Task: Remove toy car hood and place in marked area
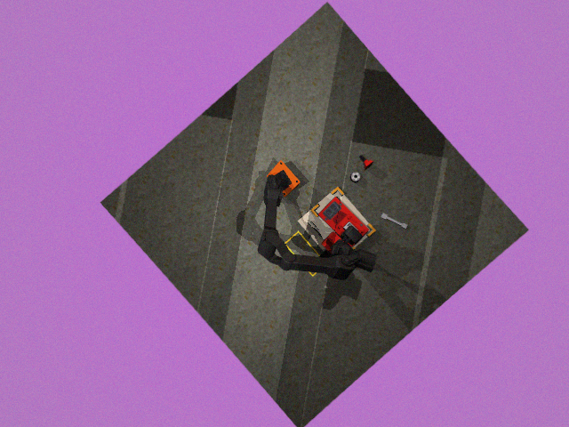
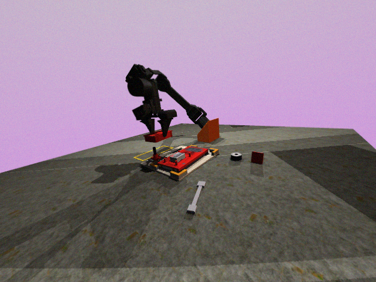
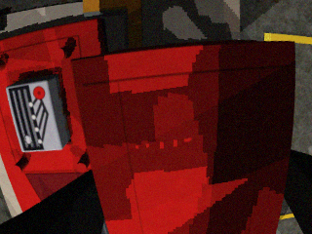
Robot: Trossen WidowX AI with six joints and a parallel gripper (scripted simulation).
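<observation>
The red hood [image 1: 329, 241] [image 2: 150, 138] [image 3: 161, 117] is held clear above the table. My gripper [image 1: 339, 244] [image 2: 158, 134] is shut on it, one finger on each side. From above, the hood is beside the lower left side of the red toy car [image 1: 345, 214] [image 2: 197, 154] [image 3: 54, 161], whose grey engine block [image 2: 177, 157] [image 3: 41, 117] is exposed. The yellow outline of the marked area [image 1: 291, 237] [image 2: 148, 151] [image 3: 288, 38] lies left of the hood in the top view, partly hidden by the arm.
The car sits on a pale base with orange corners [image 1: 337, 190] [image 2: 178, 174]. A small red part with a black post [image 2: 154, 151] stands beside it. A wrench [image 1: 394, 221] [image 2: 196, 197], a wheel [image 1: 355, 176] [image 2: 235, 157] and a red cone-like piece [image 1: 367, 162] [image 2: 257, 157] lie around.
</observation>
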